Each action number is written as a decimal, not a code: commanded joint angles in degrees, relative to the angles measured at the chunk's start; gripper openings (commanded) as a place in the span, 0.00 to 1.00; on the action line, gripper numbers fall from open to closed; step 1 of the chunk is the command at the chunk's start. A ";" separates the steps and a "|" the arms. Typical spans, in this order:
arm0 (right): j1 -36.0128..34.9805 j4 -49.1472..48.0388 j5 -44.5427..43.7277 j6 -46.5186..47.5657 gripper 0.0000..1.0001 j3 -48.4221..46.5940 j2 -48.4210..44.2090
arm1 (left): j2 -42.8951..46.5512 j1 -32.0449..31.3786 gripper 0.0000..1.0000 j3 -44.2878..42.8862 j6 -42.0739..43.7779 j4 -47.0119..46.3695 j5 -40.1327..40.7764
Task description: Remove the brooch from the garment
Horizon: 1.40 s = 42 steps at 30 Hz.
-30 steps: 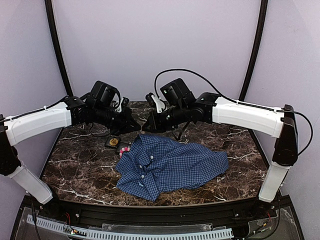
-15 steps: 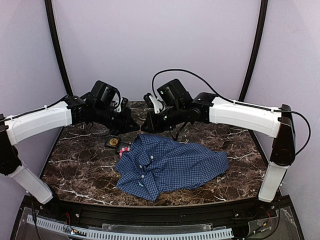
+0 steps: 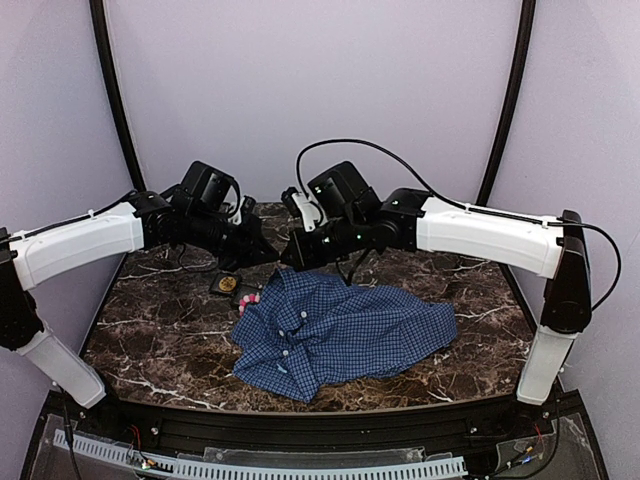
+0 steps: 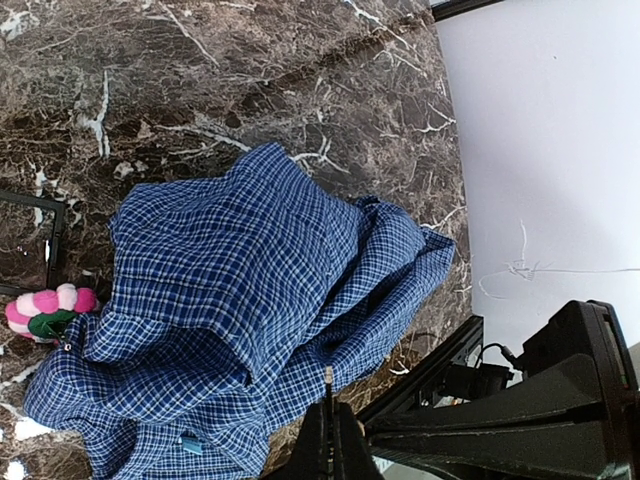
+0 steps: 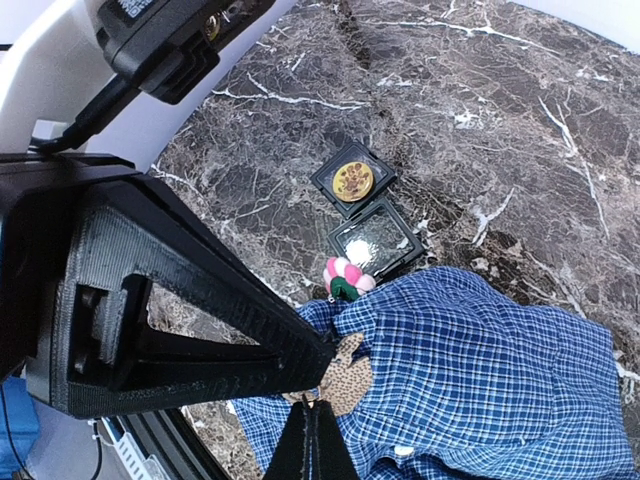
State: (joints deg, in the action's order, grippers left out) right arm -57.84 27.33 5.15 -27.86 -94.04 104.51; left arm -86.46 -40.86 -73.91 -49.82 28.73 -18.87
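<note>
Left pincer (image 4: 328, 440) and right pincer (image 5: 310, 440) hang shut, seemingly over the far edge of the shirt (image 3: 345, 330), table (image 3: 150, 335) showing around.

The table (image 3: 150, 345) is dark brown marble run through with white veins. 3 things lie on it. The shirt (image 3: 340, 330), blue-and-white check with small white buttons, lies crumpled about the middle and covers much of the top, with bare marble showing all round it. A small black tray (image 3: 215, 288) sits flat just beside the shirt's far-left corner; 2 of its slots show. A pink, white and green brooch (image 3: 248, 300) lies between tray and shirt, touching the shirt's edge; whether it is pinned to the cloth cannot be told.
</note>
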 commanded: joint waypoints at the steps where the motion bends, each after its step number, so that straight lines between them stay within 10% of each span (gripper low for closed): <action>1: -2.29 -2.16 0.87 1.97 0.00 -1.84 1.56 | 1.04 -0.55 0.01 -1.03 -0.47 -8.90 -6.68; 42: -0.47 3.16 2.41 -0.89 0.00 -0.80 -2.08 | 3.44 1.16 0.01 2.42 -0.05 -1.04 -4.16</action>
State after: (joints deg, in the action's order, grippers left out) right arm -58.43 30.55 7.29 -28.58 -95.22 101.54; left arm -84.31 -39.29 -70.54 -49.93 27.49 -22.15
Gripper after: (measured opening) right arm 0.004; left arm 0.011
